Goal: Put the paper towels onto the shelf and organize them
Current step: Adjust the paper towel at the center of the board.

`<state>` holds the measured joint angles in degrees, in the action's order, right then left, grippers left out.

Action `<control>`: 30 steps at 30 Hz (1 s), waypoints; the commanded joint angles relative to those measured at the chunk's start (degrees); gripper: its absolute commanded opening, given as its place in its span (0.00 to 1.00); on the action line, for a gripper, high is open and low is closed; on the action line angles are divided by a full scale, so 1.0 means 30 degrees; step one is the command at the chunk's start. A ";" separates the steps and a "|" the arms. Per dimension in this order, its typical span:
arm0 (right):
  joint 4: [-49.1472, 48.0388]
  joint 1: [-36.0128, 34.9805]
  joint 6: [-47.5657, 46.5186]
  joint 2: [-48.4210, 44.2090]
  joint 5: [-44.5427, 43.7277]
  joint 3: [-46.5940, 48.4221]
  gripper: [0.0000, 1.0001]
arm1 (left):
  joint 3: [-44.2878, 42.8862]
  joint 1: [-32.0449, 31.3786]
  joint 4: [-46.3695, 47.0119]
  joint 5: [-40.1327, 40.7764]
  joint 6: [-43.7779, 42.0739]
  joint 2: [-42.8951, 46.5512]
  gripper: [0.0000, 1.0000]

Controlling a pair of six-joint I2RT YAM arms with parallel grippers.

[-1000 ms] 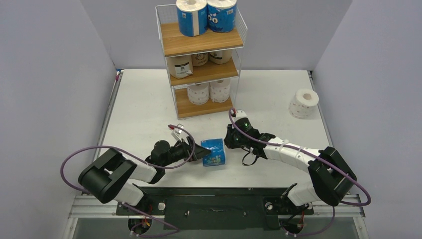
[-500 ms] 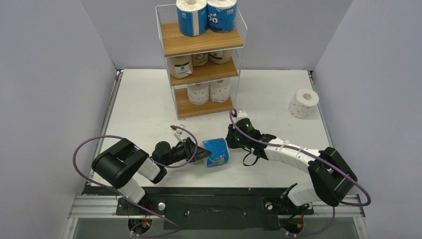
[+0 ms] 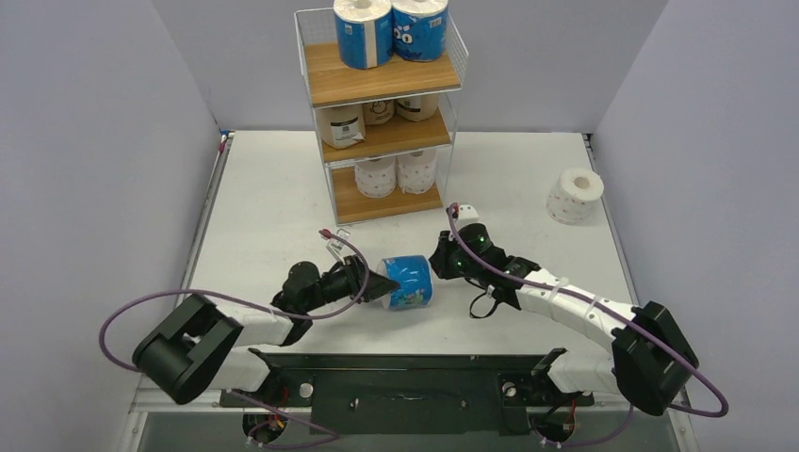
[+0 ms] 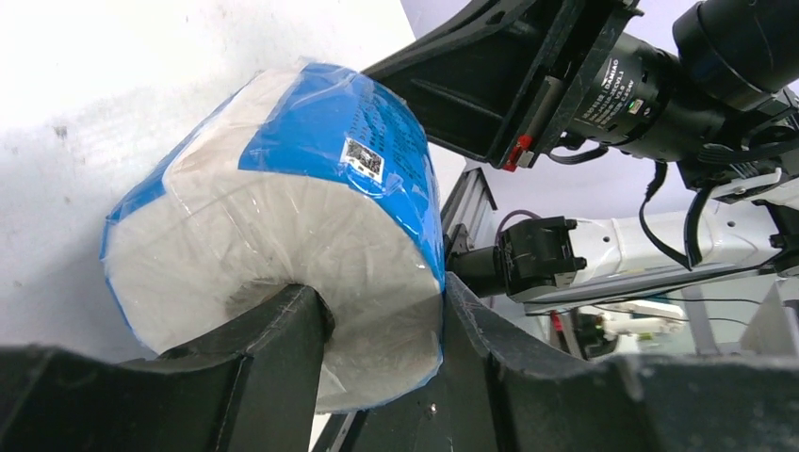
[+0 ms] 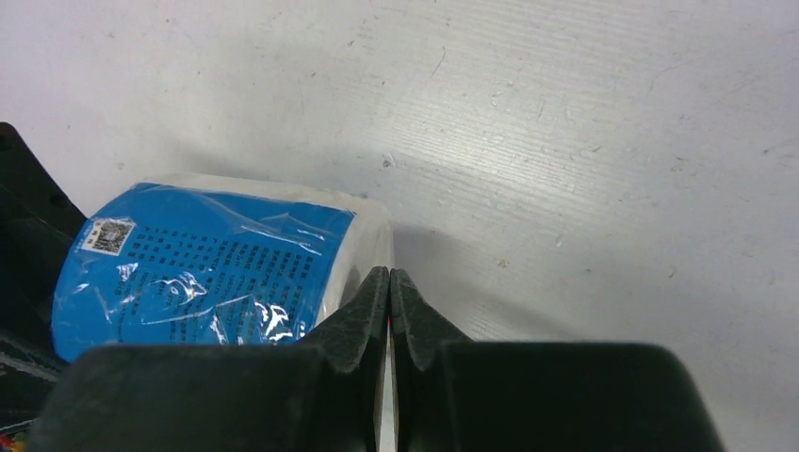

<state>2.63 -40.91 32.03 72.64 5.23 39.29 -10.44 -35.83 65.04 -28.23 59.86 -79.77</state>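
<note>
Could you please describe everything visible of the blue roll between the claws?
The blue roll is a short, fat paper roll in blue printed plastic wrap, with its white ends showing. It is held on its side just above the near middle of the table. The left claw pinches its wall, one finger in the hollow core. The shut right claw meets its far end.

White table (image 3: 273, 207), shelf (image 3: 332, 83) at back, white roll (image 3: 575, 195), blue roll (image 3: 407, 282) being lifted

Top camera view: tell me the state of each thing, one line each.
Loose blue roll: on its side, gripped.
Left gripper: shut on the roll, one finger in its core.
Right gripper: shut, tip at the roll.
Shelf: upright, partly stocked.
Loose white roll: standing on end, alone.
</note>
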 commanded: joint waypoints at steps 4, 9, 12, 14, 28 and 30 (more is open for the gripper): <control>0.1746 0.0001 -0.0661 -0.2795 -0.2556 0.0200 0.00 | -0.3770 -0.0429 -1.1615 0.2643 -0.5177 0.6875 0.25; 0.3280 0.0002 -0.1038 -0.4900 -0.4808 0.0452 0.01 | -0.6756 -0.0456 -2.0149 0.5007 -0.8134 0.9268 0.22; 0.4086 -0.0282 -0.1741 -0.5749 -0.6148 0.0700 0.09 | -0.9386 -0.0769 -2.4293 0.7452 -0.9153 0.9051 0.21; 0.5075 -0.1380 -0.2192 -0.6051 -0.8986 0.1208 0.18 | -1.0954 -0.1327 -2.6770 0.9319 -0.9740 0.8452 0.21; 0.7081 -0.2131 0.1460 -0.5291 -1.3349 0.1700 0.65 | -1.7780 -0.6047 -3.3077 1.5820 -1.1399 0.1886 0.23; 0.6679 -0.1669 0.1636 -0.5691 -1.2647 0.1315 0.66 | -1.8419 -0.6359 -3.3273 1.5916 -1.1474 0.0946 0.23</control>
<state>24.27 -48.34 33.78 57.06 -34.04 44.03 -59.70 -52.93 -32.99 15.14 27.62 -73.01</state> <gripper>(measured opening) 0.653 0.400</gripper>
